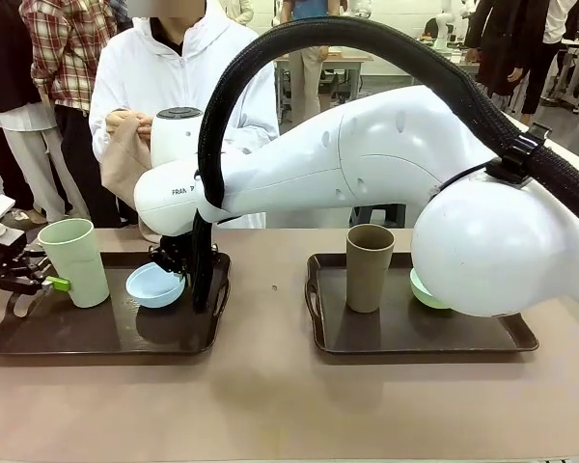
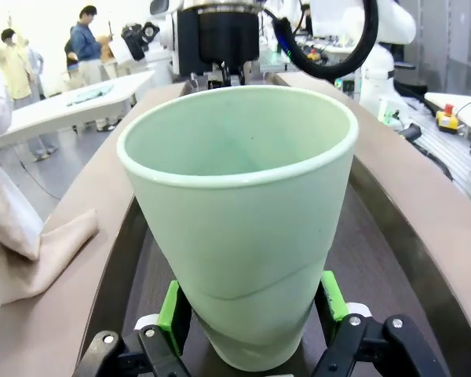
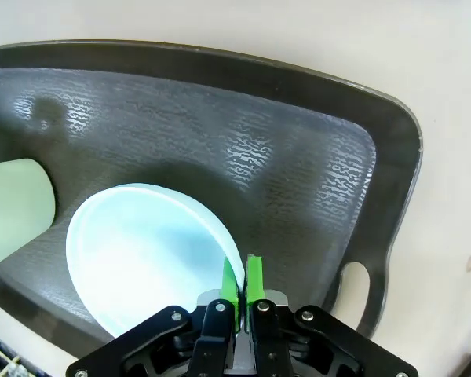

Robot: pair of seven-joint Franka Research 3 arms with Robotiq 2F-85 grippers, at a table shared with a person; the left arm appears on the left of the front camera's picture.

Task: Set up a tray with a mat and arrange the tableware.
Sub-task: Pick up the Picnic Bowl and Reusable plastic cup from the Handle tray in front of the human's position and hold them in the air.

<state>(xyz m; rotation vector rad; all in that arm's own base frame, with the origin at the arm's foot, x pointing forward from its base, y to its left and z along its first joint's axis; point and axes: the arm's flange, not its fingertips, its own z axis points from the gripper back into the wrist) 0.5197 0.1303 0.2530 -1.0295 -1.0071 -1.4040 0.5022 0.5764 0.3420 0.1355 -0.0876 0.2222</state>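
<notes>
Left tray (image 1: 77,333): my right gripper (image 3: 241,284) pinches light blue bowl (image 3: 141,259) rim; left gripper (image 2: 251,310) straddles pale green tumbler (image 2: 243,220), grip unclear.

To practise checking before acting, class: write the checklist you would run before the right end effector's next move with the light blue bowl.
1. Grip of the right end effector on the light blue bowl: ok, pads pinch its rim.
2. Bowl level: not ok, tilted, over the left tray.
3. Gap to the pale green tumbler: ok, they stand apart.
4. Clearance of the left end effector from that tumbler: cannot tell, pads flank its base.
5. The person's hands off the tray: ok, they hold a beige cloth.
6. Setup on the right tray: ok, brown tumbler upright, mint green bowl beside it.
</notes>
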